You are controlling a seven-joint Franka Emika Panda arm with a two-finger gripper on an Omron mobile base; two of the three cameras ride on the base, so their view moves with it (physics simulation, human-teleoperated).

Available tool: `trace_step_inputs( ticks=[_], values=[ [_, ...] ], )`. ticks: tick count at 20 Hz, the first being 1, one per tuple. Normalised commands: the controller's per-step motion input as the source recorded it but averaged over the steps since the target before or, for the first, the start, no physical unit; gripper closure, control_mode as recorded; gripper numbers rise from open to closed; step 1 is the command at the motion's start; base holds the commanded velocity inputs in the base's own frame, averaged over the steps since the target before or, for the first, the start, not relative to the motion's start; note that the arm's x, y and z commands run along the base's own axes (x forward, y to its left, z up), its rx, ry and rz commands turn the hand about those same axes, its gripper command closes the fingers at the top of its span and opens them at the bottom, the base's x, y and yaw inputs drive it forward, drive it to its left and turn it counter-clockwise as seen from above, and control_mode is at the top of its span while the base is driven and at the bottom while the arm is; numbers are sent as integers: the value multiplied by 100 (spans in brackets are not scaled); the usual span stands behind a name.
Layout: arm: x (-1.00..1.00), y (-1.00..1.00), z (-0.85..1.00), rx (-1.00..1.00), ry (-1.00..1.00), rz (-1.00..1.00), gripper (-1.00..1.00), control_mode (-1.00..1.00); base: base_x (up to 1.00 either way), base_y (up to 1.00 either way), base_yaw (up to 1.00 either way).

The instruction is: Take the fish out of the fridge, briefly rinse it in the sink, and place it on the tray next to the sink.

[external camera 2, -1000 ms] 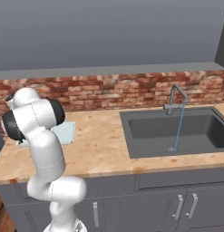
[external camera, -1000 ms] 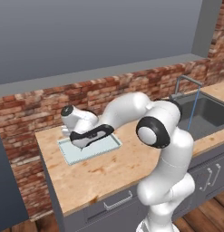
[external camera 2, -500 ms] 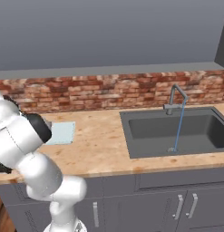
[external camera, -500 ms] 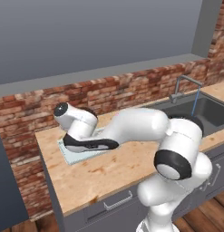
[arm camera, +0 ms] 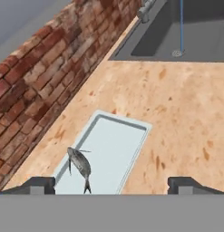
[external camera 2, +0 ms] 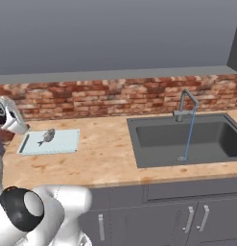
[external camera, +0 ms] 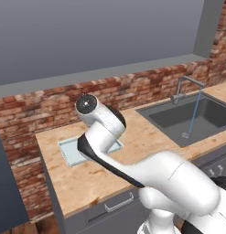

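A: Item: fish (arm camera: 80, 164). Location?

B: Recorded lying flat in the tray (arm camera: 127, 136), toward the end farthest from the sink (arm camera: 195, 31), on the tabletop (arm camera: 186, 108) by the brick wall (arm camera: 45, 68). No contact with the jaws is seen.

A: Item: jaws. State?

B: Spread wide and empty; the two tips are seen well apart at the bottom of the hand view, above the tray's near end.

A: Item: faucet (external camera 2: 185, 103). State?

B: A thin blue stream (external camera 2: 188, 137) is seen running into the sink.

A: Risks to be entered?

B: Judged few, since placement appears done. The fish could be clipped and dragged off the tray if the arm (external camera: 132, 169) is swung low while being withdrawn. The water could be left running.
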Motion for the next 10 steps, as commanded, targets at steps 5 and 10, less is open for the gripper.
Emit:
trace_step_inputs(
  ticks=[5,10],
  values=[
    [-100,-100,69,33,-35,6,-100,-100,0,0,0],
    [-100,-100,6,33,-28,10,-100,-100,0,0,0]
  ],
)
